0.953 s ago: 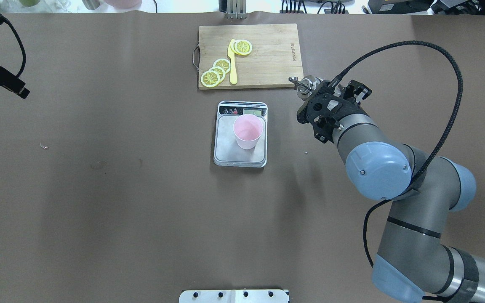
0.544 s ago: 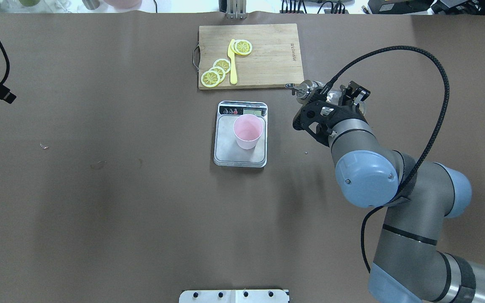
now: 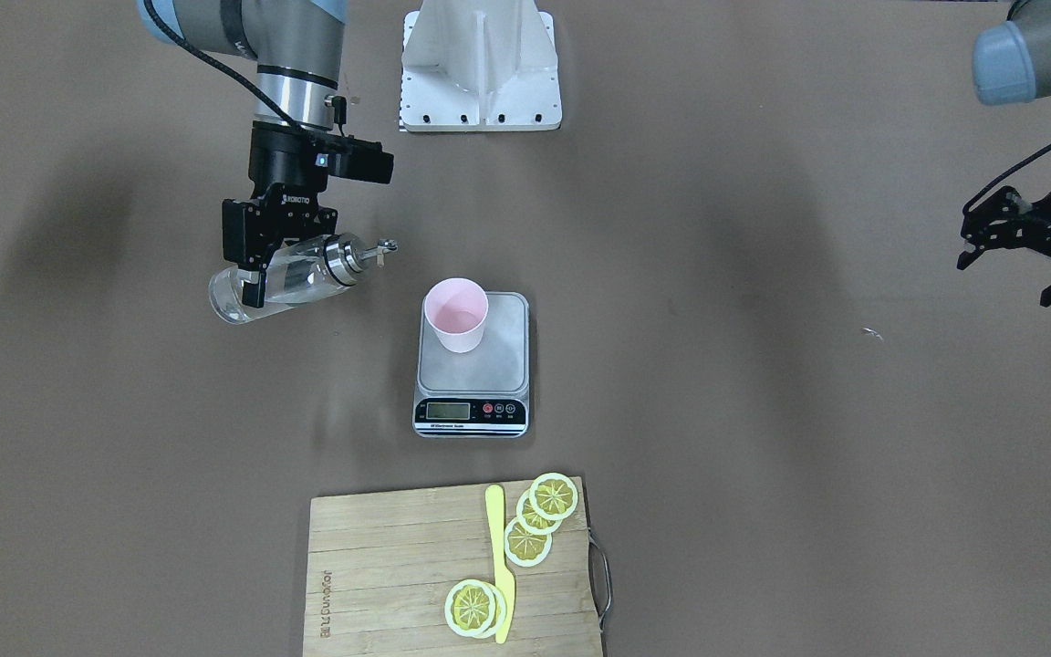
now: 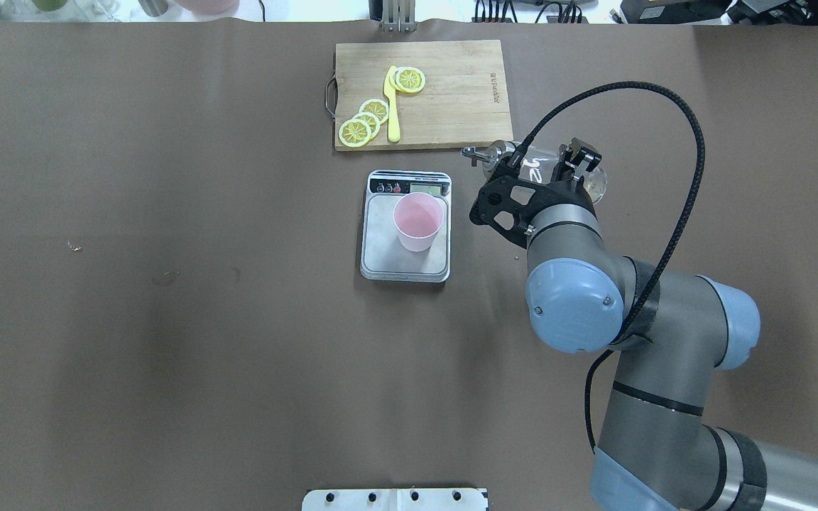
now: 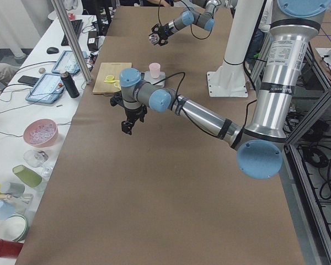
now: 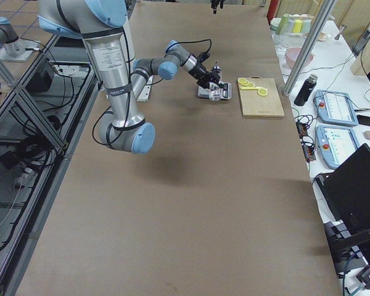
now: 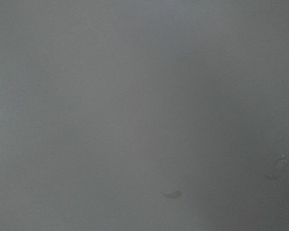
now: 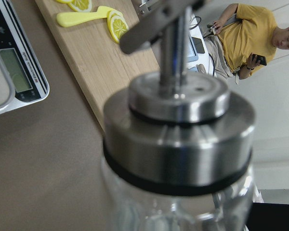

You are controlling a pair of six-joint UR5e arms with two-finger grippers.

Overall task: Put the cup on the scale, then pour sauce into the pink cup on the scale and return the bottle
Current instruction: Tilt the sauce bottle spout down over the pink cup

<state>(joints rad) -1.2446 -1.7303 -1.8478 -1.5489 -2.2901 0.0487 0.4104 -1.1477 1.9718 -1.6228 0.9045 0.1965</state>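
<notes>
Clamping the tilted bottle (image 3: 299, 272) between its fingers, the right gripper (image 3: 268, 276) points the spout toward the cup (image 3: 457, 315) on the scale (image 3: 500, 360), well apart.

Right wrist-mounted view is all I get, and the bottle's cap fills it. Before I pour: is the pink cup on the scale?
Observer: Yes. The small pale pink plastic cup stands upright on the flat grey steel digital scale.
Operator: Is the spout over it?
Observer: No. The clear glass bottle with the metal pour spout lies tilted almost flat in the right end effector, spout toward the cup but short of its rim.
Operator: Left arm clear?
Observer: The left end effector hangs open and empty, far from the scale.
</notes>
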